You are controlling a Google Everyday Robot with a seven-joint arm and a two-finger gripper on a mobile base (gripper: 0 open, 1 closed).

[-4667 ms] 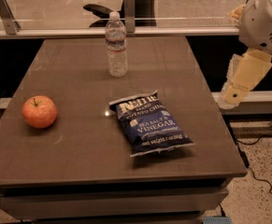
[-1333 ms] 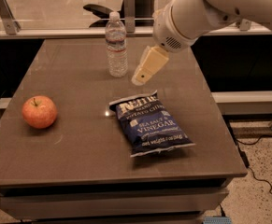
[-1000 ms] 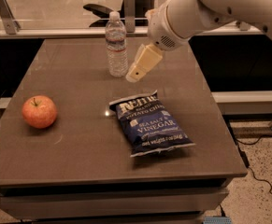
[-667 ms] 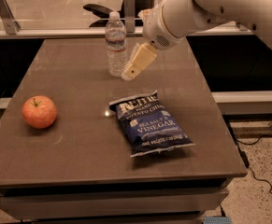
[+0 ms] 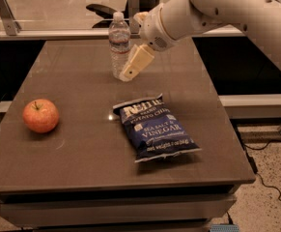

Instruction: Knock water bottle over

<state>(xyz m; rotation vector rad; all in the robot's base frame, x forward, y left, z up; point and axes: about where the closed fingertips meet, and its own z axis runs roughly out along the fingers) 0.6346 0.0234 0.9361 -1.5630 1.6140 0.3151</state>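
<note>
On the left of the table (image 5: 72,81) sits the apple (image 5: 41,115), near the front-left edge and well apart from anything I care about; it has no part in this job. Further along, toward the far edge and about midway across, the water bottle (image 5: 119,42) stands upright with its white cap on, so the task is not yet done. Right against its right side is my gripper (image 5: 128,73), angled down and leftward with its tip at about the bottle's mid-height. It looks to be touching the plastic or just short of it, and I cannot say which. Whether the gripper is spread or pressed together I cannot tell either; it grips nothing. I judge this to be the approach step: the approach is still going on and closing on the bottle is what remains. The next move, as I see it, calls for bringing the fingers further around the bottle and then closing them, better placed higher on the body than at the base, since a low shove may only slide the bottle along the smooth top. To the right and nearer the front lies the blue chip bag (image 5: 157,127), flat and out of the gripper's path, and beyond it my arm (image 5: 217,8) reaches in from the upper right.
</note>
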